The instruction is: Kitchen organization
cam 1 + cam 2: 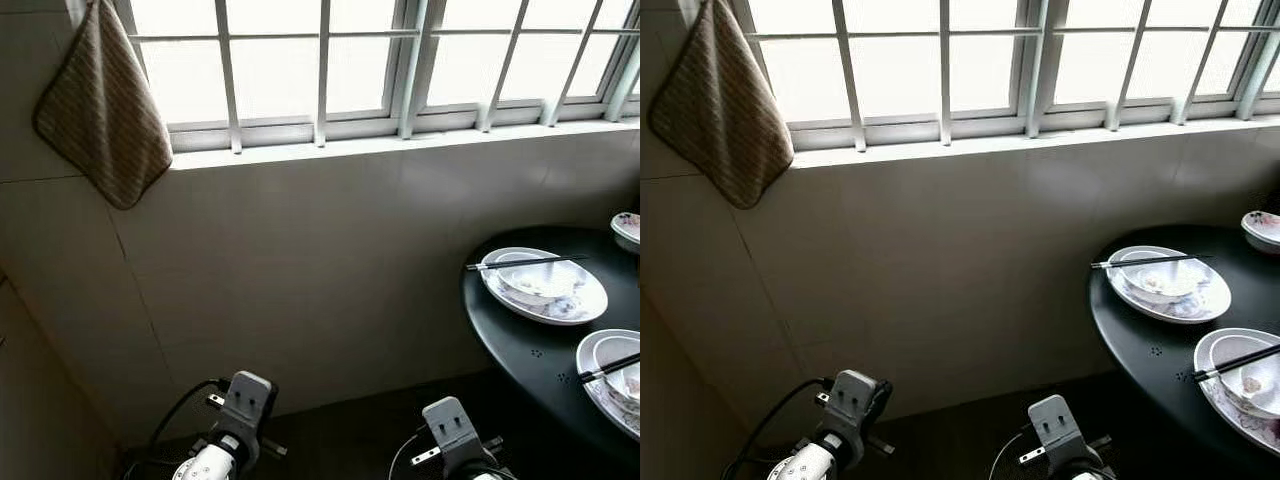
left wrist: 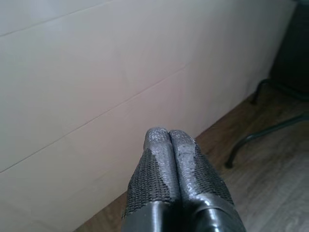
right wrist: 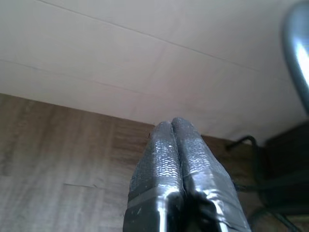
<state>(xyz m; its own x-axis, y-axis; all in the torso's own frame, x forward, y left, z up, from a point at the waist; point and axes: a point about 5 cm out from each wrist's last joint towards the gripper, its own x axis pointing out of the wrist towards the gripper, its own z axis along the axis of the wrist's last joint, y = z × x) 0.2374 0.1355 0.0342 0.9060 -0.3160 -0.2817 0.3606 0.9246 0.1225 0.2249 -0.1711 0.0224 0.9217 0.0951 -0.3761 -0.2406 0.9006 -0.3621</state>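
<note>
1. My left gripper (image 2: 167, 136) hangs low in front of the tiled wall (image 1: 330, 260), its fingers (image 2: 157, 145) pressed together on nothing. My right gripper (image 3: 171, 126) hangs the same way, fingers together and empty, pointing at the wooden floor (image 3: 58, 159) where it meets the wall.
2. The task's things sit on the round black worktop (image 1: 520, 340), which stands to my right of the wall: a white plate (image 1: 585, 298) carrying a bowl (image 1: 535, 280), with a pair of black chopsticks (image 1: 525, 262) laid across the bowl's rim.
3. Nearer to me on the same worktop is a second plate (image 1: 1215, 350) with a bowl (image 1: 1250, 378) and chopsticks (image 1: 1235, 365). At the worktop's far edge a small patterned bowl (image 1: 627, 228) is cut off by the frame.
4. I judge the dishes to be glazed ceramic: stiff, slick, breakable and fairly heavy as a stack. I would pinch a plate or bowl by its rim and keep it level.
5. The chopsticks are light and thin and rest loose, so they will likely roll off. Better to lift them first, at mid-length.
6. A striped cloth (image 1: 100, 110) hangs on the wall, beside the barred window (image 1: 380, 60); it looks soft and limp.
7. I can read no brands, labels or writing.
</note>
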